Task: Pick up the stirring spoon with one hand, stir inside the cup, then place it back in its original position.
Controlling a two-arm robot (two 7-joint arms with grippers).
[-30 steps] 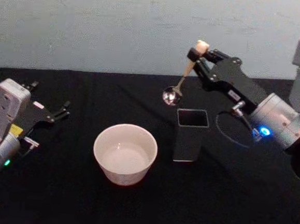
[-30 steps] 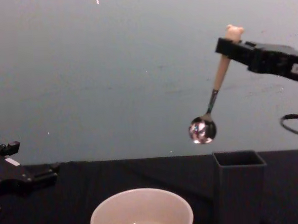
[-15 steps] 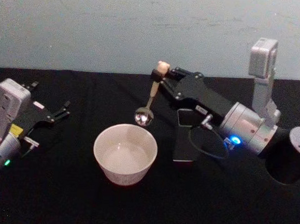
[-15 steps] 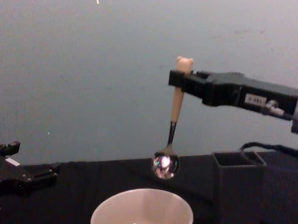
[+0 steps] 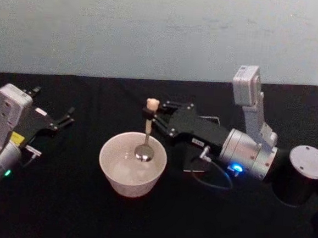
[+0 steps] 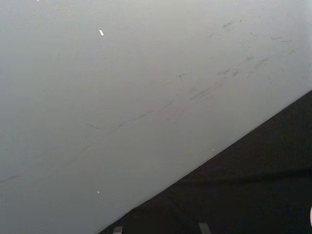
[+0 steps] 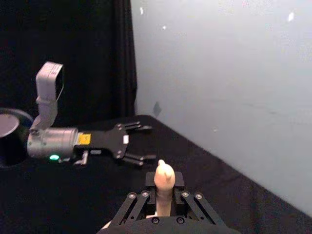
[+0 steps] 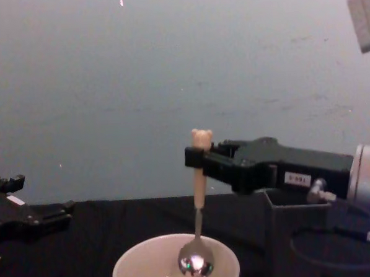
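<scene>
Fingers spread and empty, the left gripper (image 5: 67, 118) sits far left over the black table (image 5: 58, 205), well apart from the cup (image 5: 112, 173). The chest view cuts off the cup's lower part. The spoon (image 5: 146, 134) hangs upright, its bowl inside the cup; whether it touches bottom is unclear. The right gripper (image 5: 149, 114) pinches the handle under the bear head, largely hiding the holder (image 8: 280, 225).
</scene>
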